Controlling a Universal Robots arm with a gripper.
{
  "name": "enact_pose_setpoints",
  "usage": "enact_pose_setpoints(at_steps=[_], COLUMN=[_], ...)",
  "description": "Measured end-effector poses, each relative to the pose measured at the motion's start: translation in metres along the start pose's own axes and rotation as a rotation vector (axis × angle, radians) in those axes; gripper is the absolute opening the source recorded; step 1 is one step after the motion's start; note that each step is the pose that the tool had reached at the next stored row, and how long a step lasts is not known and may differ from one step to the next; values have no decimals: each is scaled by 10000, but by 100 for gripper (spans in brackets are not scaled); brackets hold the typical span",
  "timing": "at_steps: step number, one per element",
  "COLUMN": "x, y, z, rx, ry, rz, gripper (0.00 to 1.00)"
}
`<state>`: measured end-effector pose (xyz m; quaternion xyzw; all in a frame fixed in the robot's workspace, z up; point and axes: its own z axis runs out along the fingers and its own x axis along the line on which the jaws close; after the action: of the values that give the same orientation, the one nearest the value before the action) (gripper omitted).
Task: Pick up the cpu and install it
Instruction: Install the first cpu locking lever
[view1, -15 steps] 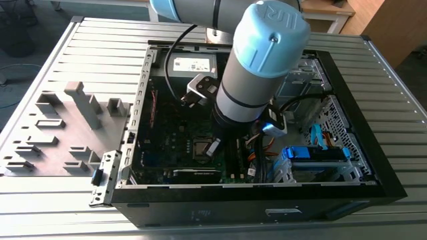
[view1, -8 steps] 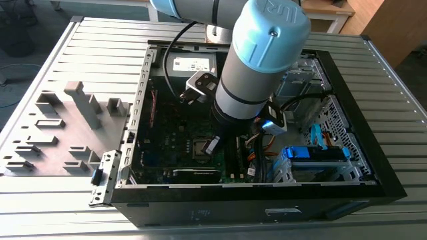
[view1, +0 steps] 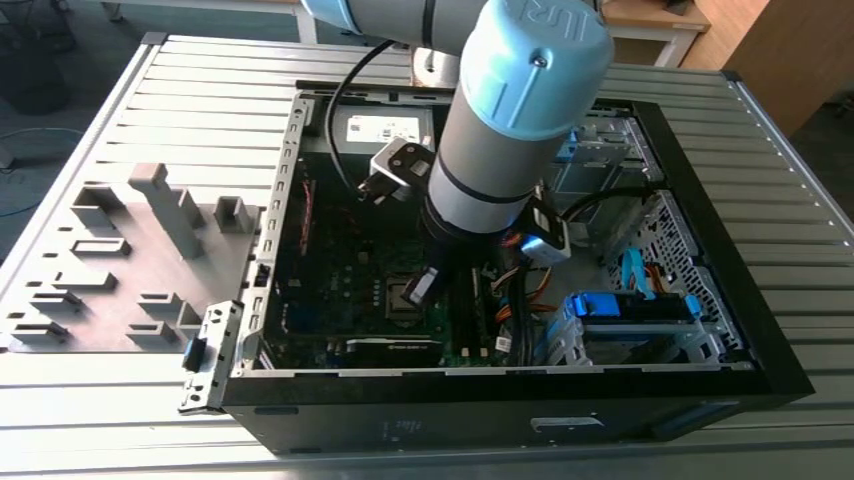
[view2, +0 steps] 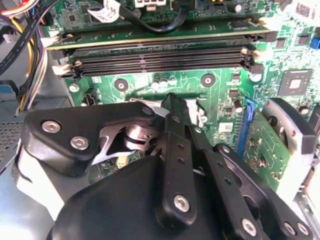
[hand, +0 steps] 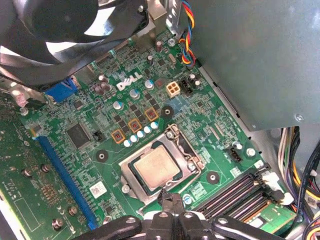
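Observation:
The cpu (hand: 157, 167), a small square chip with a pale metal top, lies flat inside the dark metal-framed socket (hand: 129, 176) on the green motherboard (hand: 75, 200). My gripper (hand: 172, 198) hovers just beside the socket's edge, on the side of the memory slots (hand: 235, 192). Its black fingers (view2: 176, 131) are pressed together with nothing between them. In the exterior view the gripper (view1: 422, 288) points down into the open computer case (view1: 694, 215), right next to the socket (view1: 400, 296). In the second wrist view the gripper (view2: 170, 100) covers the socket.
Long memory slots (view2: 160, 57) and a black cable (view2: 150, 22) run close by. A round fan (hand: 75, 30) and bundles of coloured wires (hand: 305, 180) flank the board. A grey fixture block (view1: 127, 260) with slots sits on the slatted table (view1: 120, 420) outside the case.

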<state>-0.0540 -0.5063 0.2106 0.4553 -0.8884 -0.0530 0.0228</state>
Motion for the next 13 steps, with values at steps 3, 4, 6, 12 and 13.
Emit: enact_pose_setpoints(at_steps=[3, 4, 6, 12, 13], x=[16, 21, 30, 37, 39], y=[22, 30, 42, 33, 27], z=[2, 3, 5, 65, 76], rx=[9, 14, 25, 79, 79], ry=[-4, -8, -17, -52, -56], rz=[0, 0, -1, -4, 7], gripper=[11, 11, 11, 11, 11])
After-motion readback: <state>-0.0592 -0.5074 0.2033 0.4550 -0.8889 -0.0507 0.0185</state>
